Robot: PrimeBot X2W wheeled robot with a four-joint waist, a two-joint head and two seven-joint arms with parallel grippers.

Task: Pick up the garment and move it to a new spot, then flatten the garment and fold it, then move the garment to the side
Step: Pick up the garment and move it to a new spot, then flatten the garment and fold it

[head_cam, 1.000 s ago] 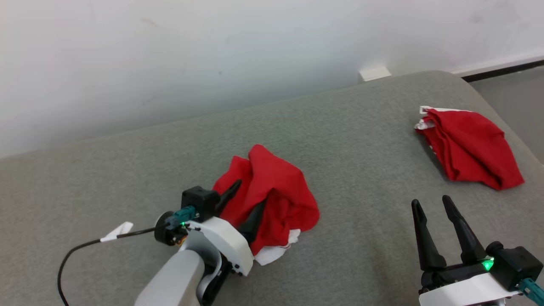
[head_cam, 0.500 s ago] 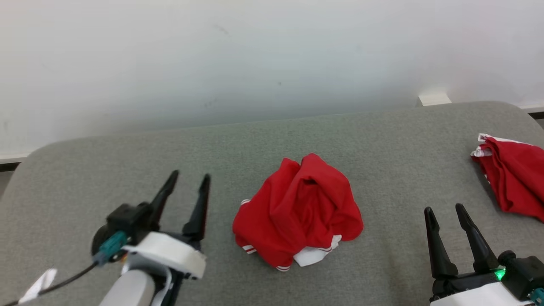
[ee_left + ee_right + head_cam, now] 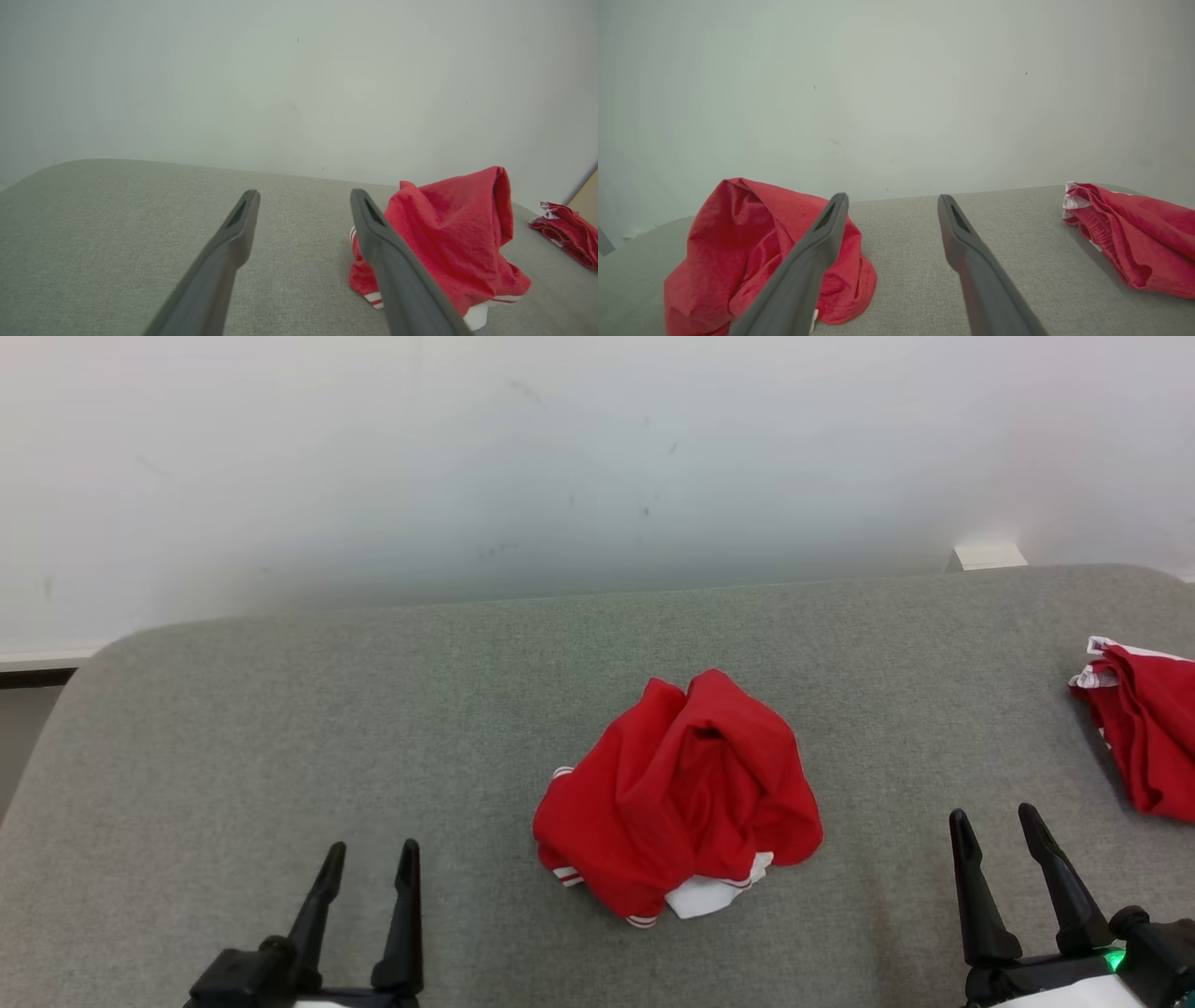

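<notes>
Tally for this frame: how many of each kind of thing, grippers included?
Red garments: 2 (crumpled red garment, centre; second red garment, right edge)
Grippers: 2 (left gripper, right gripper)
Total: 4

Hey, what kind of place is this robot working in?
Likely a plain indoor room set up for laundry practice: a grey table by a bare white wall, with a crumpled garment and a second garment on it.
</notes>
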